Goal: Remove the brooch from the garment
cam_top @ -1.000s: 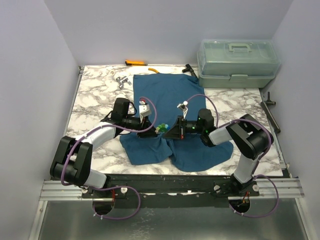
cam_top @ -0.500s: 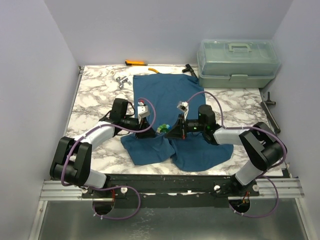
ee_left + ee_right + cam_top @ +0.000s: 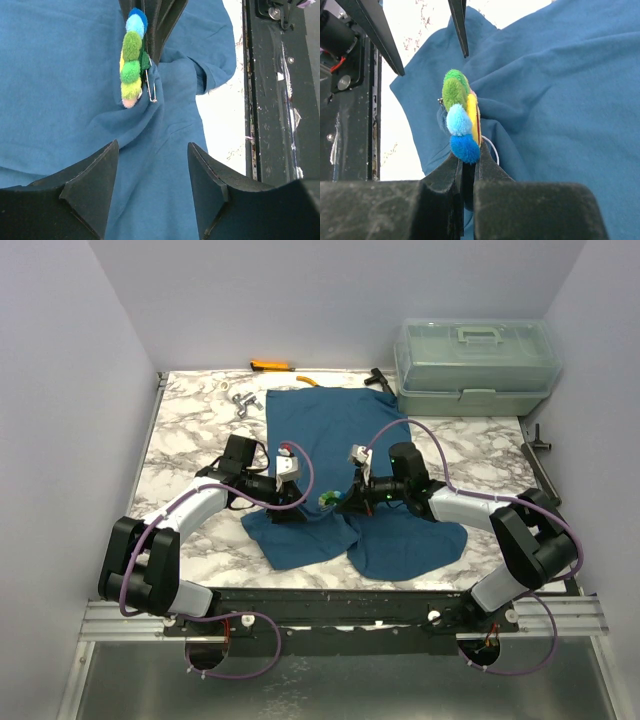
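So we've got the right gripper (image 3: 468, 162) clamped tight on the fuzzy little brooch (image 3: 456, 100) of green, blue and yellow pom-poms. The brooch stands up off a pinched fold of the big dark teal cloth T-shirt (image 3: 560, 100), which is spread on the white marble-look table (image 3: 190, 440). Its thin silver safety pin (image 3: 150, 88) sits against the raised cloth, but we can't tell if it's hooked in. Our left gripper (image 3: 152, 150) hovers near, jaws apart, holding nothing.

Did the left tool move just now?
Yes. The left tool drew back a little to the left, away from the toolbox, leaving the brooch pinched in the right tool.
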Controlling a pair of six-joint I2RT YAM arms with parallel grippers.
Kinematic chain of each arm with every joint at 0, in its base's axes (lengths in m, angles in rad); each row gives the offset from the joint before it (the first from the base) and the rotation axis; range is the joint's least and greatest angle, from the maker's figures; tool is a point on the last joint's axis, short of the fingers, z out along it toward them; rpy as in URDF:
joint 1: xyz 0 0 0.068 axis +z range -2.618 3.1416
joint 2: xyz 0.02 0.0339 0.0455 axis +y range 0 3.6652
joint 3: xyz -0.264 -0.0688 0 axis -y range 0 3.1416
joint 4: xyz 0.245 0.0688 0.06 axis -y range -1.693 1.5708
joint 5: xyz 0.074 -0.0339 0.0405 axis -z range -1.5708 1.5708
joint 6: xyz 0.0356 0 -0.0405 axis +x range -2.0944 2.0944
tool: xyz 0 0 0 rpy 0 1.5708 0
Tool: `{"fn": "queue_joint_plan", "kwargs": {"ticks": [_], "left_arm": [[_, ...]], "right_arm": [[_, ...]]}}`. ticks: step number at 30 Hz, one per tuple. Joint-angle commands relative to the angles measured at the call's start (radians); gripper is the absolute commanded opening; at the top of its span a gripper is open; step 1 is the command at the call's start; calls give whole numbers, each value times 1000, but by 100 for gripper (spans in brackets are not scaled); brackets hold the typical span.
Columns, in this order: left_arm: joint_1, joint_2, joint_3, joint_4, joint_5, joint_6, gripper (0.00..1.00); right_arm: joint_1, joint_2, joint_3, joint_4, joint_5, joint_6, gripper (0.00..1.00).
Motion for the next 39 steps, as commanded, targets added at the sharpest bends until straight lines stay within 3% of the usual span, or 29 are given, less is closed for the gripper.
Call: {"fn": "queue_joint_plan", "kwargs": {"ticks": [1,8,13,26,39], "left_arm": [[1,-8,35,-16,-27,6,60],[-18,4,26,153,-76,-178,67],[-57,26,27,161,-91,-165,72],[-82,42,25,161,-74,-107,51],[-133,72,41,161,-98,-102,51]], "right_arm": [[-1,-31,34,-88,34,-77,0],[-2,-28,43,-87,-15,-32,1],[-2,-27,47,-97,-37,-20,1],[-2,-29,53,-108,-97,-4,1],[0,-23,53,-105,-104,2,1]]}}
